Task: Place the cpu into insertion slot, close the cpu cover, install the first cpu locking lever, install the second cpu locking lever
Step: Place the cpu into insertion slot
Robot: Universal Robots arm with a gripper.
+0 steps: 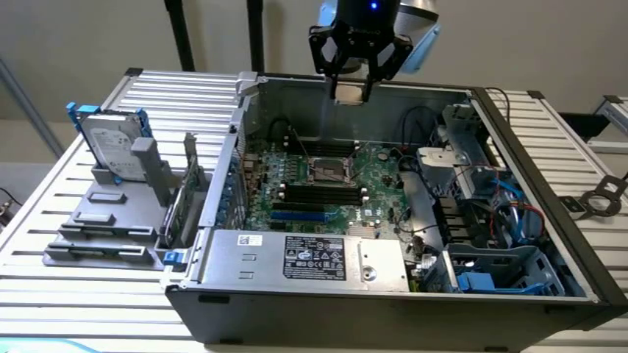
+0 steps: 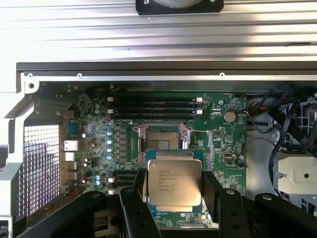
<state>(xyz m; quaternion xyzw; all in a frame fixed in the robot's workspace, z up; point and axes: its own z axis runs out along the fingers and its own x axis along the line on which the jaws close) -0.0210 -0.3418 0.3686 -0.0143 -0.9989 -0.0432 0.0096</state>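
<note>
Obs.: the arm's black jaws are hanging over the motherboard in the open dark-grey tower computer case (image 1: 393, 316), which is lying on its side on the ribbed aluminium surface (image 1: 59, 294). The jaws are clenching the cpu (image 2: 174, 183), a small flat square chip with a silvery metal top and a thin greenish edge. They are gripping it by two opposite edges, with the printed metal face turned toward the wrist camera. From where I am standing, the cpu (image 1: 351, 92) is showing as a pale square between the jaw tips, well above the board and touching nothing else. The insertion slot (image 1: 331, 168), a square dark socket with a silvery metal rim, is sitting near the middle of the green motherboard (image 1: 378, 165), well apart from the cpu, and its dark contact field is lying uncovered. In the wrist view the insertion slot is lying between the held cpu and the row of long narrow black memory slots (image 2: 156, 106). I cannot tell the cover plate apart from the socket rim. A silver power-supply box with a white label (image 1: 304, 257) is sitting against the near wall of the case. A bundle of blue and red cables (image 1: 510, 213) is filling the bay at the exterior view's right. A grey hard drive in a blue-handled bracket (image 1: 110, 143) is standing upright on the surface, at the exterior view's left of the case.
</note>
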